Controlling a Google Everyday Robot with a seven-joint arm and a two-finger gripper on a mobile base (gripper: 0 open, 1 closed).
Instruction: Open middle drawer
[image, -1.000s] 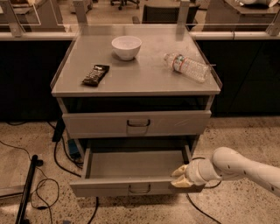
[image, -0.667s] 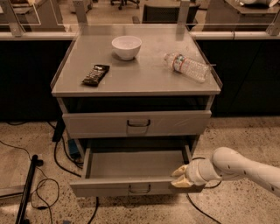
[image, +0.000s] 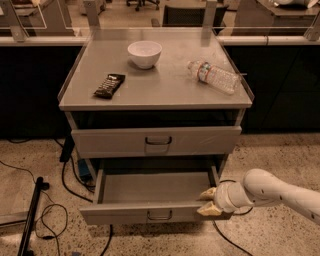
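The grey cabinet's middle drawer (image: 150, 189) stands pulled out, with its shallow tray bare and its low front (image: 125, 215) carrying a small dark wire handle (image: 160, 216). The taller top drawer (image: 157, 141) above it is closed. My gripper (image: 209, 201) is at the right end of the open drawer's front, on a white arm (image: 270, 190) coming in from the right. Its tan fingers (image: 207, 193) are spread, one over the tray's inside and one over the outer face of the front.
On the cabinet top (image: 165, 87) lie a white bowl (image: 144, 53), a dark snack bar (image: 109, 85) and a plastic water bottle (image: 214, 76) on its side. Black cables (image: 65, 185) and a dark stand (image: 30, 220) lie on the floor at left.
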